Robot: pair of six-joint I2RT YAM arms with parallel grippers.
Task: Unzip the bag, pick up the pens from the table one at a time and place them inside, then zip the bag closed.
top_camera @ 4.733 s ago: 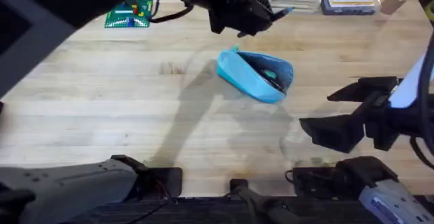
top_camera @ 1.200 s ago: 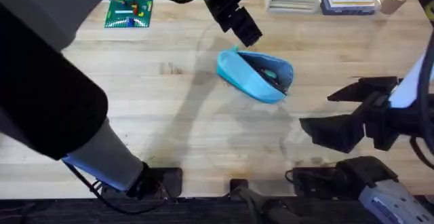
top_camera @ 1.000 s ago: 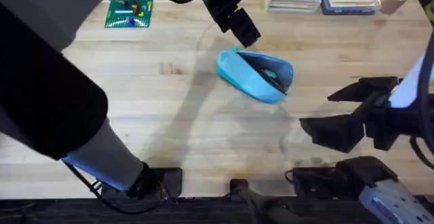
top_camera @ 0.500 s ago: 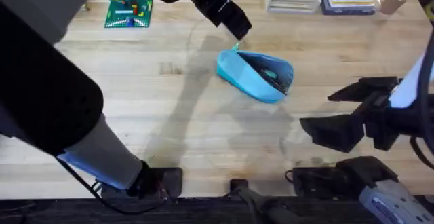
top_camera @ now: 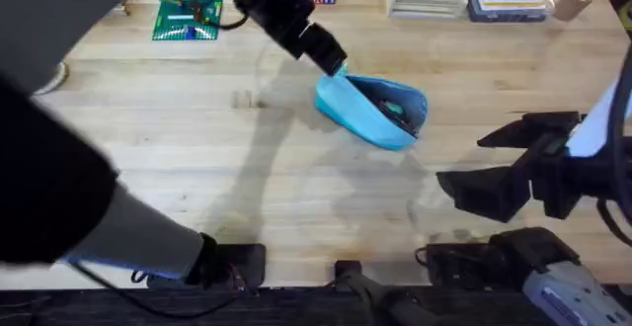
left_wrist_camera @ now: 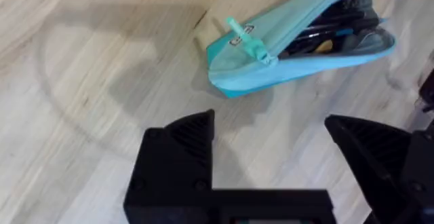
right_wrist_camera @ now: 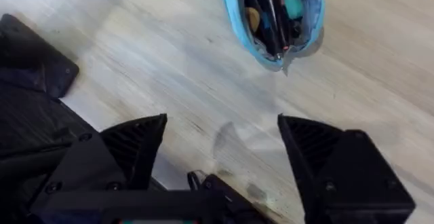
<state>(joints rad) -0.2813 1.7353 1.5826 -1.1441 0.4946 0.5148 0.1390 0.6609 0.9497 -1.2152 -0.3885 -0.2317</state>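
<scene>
Left gripper (left_wrist_camera: 271,149): black fingers standing spread apart, gripping nothing, now hovering just beside the pouch's zipper end after sitting farther back a moment ago.
Right gripper (right_wrist_camera: 220,149): jaws likewise parted, waiting unmoved at the near right.
Bag: light blue soft elongated pencil pouch (top_camera: 370,110) lying unzipped and unshifted, its small teal pull tab (left_wrist_camera: 245,39) sticking out.
Pens: thin black stick pens (right_wrist_camera: 268,10) sitting inside the pouch.
Table: large light wood plank tabletop (top_camera: 197,158) carrying the pouch mid-surface.
</scene>
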